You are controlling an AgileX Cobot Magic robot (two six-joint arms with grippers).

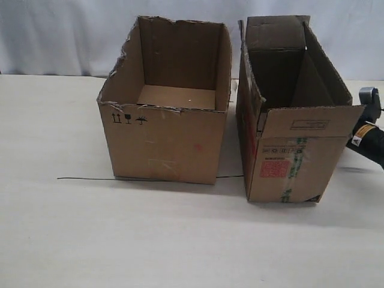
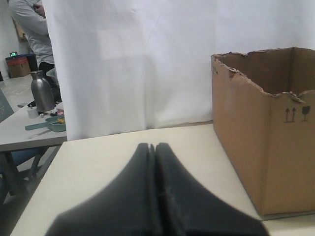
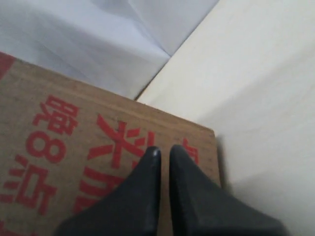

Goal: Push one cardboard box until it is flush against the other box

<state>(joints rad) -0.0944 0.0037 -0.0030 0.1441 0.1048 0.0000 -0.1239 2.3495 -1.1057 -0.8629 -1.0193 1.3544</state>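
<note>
Boxes just apart, right arm nearer.
Cardboard box (image 1: 288, 150) stands toward the desk's (image 1: 180, 240) right edge, long axis front to back, the other box (image 1: 165, 141) just beside on its left. Right gripper (image 3: 164, 152), fingers nearly together and empty, rests against its outer red-printed side, so the push goes leftward; left gripper (image 2: 151, 146), closed, empty, hangs beyond the other box.

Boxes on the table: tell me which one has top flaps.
The narrow box on the right of the exterior view, with red print and green-striped tape. The wider box beside it has only ragged torn top edges and small black symbols.
</note>
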